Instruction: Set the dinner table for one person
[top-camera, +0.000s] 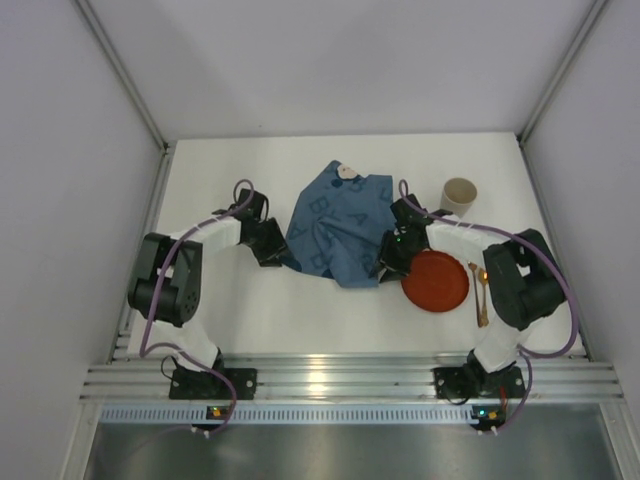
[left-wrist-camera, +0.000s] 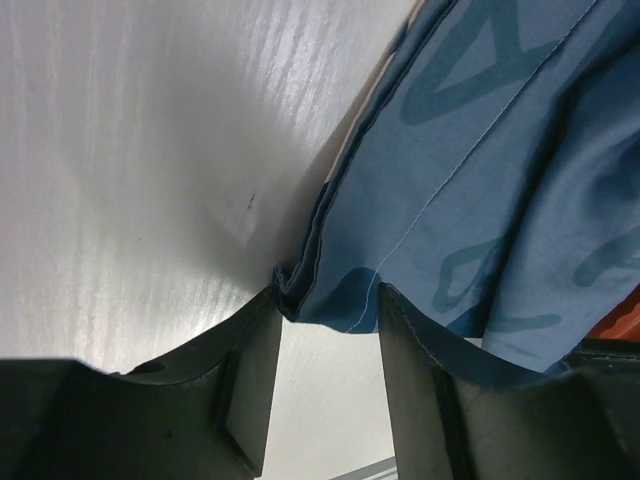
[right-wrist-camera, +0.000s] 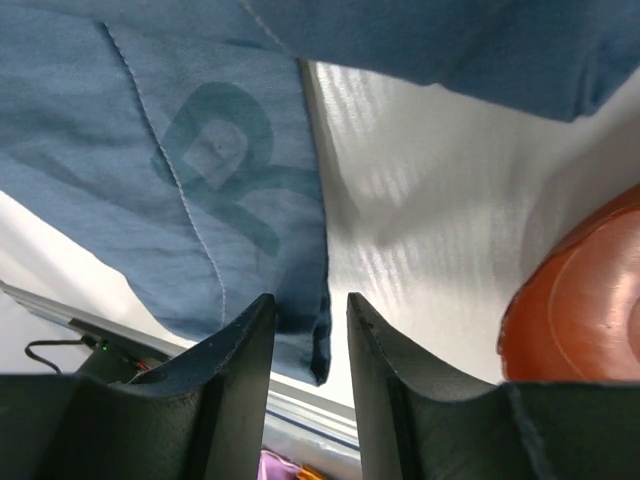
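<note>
White tabletop (top-camera: 250, 310), flat, long axis left to right in the top view, filling the cell floor from the near rail (top-camera: 350, 378) to the back wall, with side walls close along both short edges. Near its middle, a rumpled blue cloth (top-camera: 335, 225), letter-printed. Left end effector (top-camera: 272, 250) at the cloth's near-left corner, closing on the bunched hem, the gap between its fingers (left-wrist-camera: 250, 360) still open. Right end effector (right-wrist-camera: 311, 305) at the cloth's near-right edge, fingers narrowly apart with the hem hanging between; pinched or not, cannot tell. Just right of it, a red plate (top-camera: 436, 282). A spoon (top-camera: 480, 295) just beside the plate's right rim. A beige cup (top-camera: 459, 193) behind the plate, upright. Bare room over the left half and along the near and far edges.
</note>
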